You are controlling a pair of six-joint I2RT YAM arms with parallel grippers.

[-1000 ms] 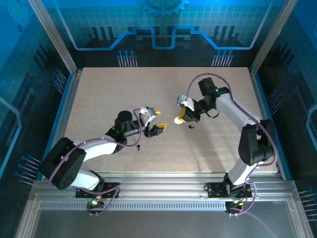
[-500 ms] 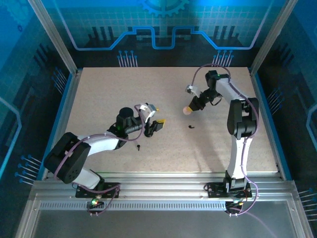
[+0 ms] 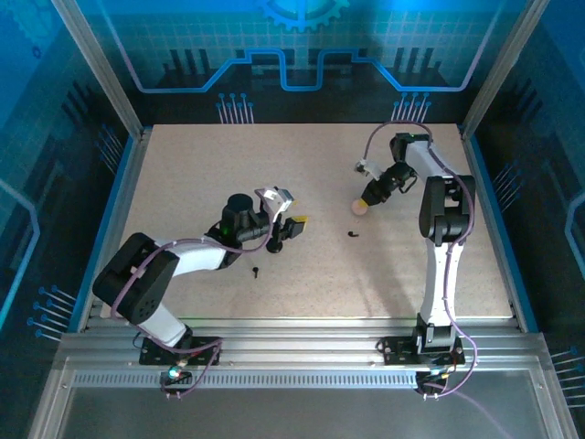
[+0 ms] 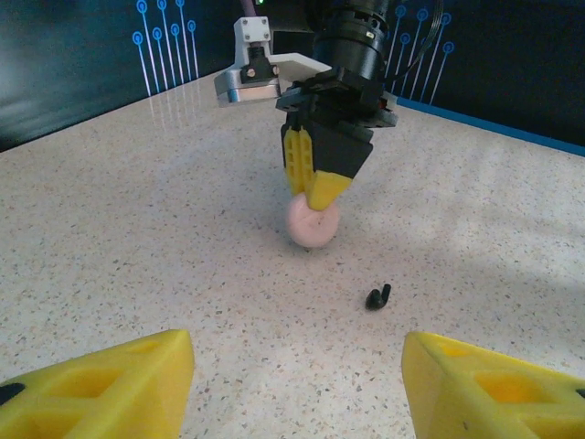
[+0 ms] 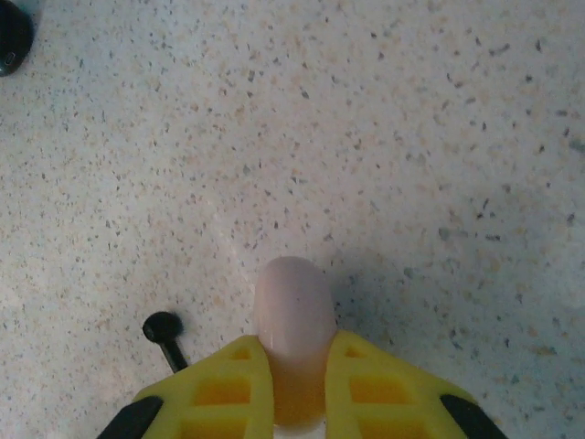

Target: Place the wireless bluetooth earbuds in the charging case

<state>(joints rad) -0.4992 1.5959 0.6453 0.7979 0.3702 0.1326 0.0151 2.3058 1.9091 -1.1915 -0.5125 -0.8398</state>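
The right pincer, clenched on the pale round case, has carried it back and rightward across the counter, leaving one black earbud lying near it. The left pincer stands released and empty, narrowing slightly. The second earbud lies near its arm. Neither earbud is seated, so insertion looks unstarted.

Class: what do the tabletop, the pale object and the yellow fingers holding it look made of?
Tabletop: matte, speckled, probably stone-look laminate or composite. Pale object: smooth plastic, going by its soft sheen. Fingers: yellow moulded plastic, hollow ribbed cells.
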